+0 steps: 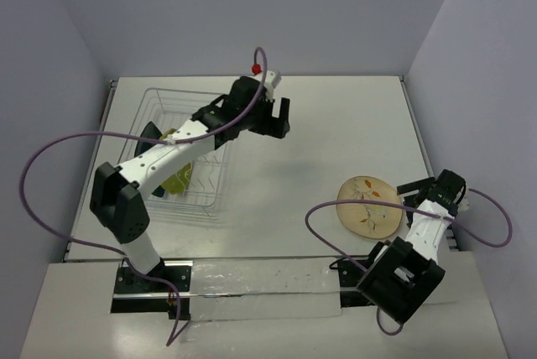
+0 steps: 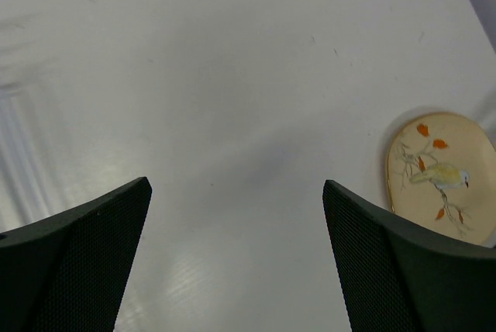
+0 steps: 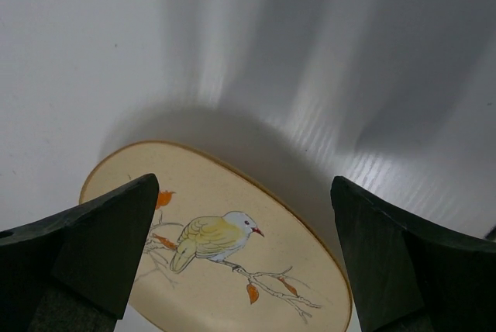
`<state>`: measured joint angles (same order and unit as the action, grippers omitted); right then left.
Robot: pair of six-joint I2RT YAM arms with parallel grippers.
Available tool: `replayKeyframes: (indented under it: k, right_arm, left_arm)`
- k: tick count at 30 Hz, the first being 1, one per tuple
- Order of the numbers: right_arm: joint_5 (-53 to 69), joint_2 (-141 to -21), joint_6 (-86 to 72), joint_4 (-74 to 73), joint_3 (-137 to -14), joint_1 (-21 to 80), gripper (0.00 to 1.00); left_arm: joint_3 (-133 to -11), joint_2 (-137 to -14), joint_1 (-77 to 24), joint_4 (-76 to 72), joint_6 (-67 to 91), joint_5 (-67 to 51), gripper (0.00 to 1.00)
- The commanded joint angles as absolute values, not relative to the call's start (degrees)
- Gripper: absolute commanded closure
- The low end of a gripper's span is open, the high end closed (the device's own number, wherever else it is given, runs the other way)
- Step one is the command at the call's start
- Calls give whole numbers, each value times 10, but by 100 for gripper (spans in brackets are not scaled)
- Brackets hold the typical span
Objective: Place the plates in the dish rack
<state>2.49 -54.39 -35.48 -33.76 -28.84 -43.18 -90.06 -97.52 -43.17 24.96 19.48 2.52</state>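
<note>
The cream plate with a bird and orange leaves lies flat on the table at the right. It also shows in the left wrist view and the right wrist view. My right gripper is open and empty at the plate's right edge; in its wrist view the jaws stand wide over the plate. The wire dish rack stands at the left. It holds the dark teal plate and the yellow-green plate, both partly hidden by my left arm. My left gripper is open and empty over bare table, just right of the rack.
Grey walls close in the white table on three sides. A purple cable loops from each arm, the right one passing across the view of the cream plate. A red cap shows above my left gripper.
</note>
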Motion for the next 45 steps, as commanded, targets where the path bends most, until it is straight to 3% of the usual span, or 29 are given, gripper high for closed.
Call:
replayKeyframes:
  k: [1,7,14,22,25,31,37,45]
  right_arm:
    - [89,-553,-347,-299,-263,-433,0]
    - [149,-602,-333,-267,-248,-427,0]
    - [184,-636,-329,-252,-238,-354,0]
    - [187,-618,-330,-251,-235,-318,5]
    - [182,-611,-333,-251,-233,-309,0]
    - [191,-617,-332,-249,-229,-305,0]
    - [203,-630,-330,-243,-224,-302,0]
    - [260,-668,-323,-232,-219,-300,0]
  left_arm:
    - [-908,-1012,-452,193,233,-50,1]
    - [-894,-1079,-479,156,277,-102,1]
    - [-866,-1165,-520,58,365,-182,1]
    - [-880,-1220,-575,56,404,-142,3]
    - [-870,-1222,-582,53,425,-130,5]
    - [-842,-1252,-597,8,465,-140,18]
    - [-852,-1275,-606,6,477,-143,26]
    - [-810,-1276,-606,-103,520,-194,35]
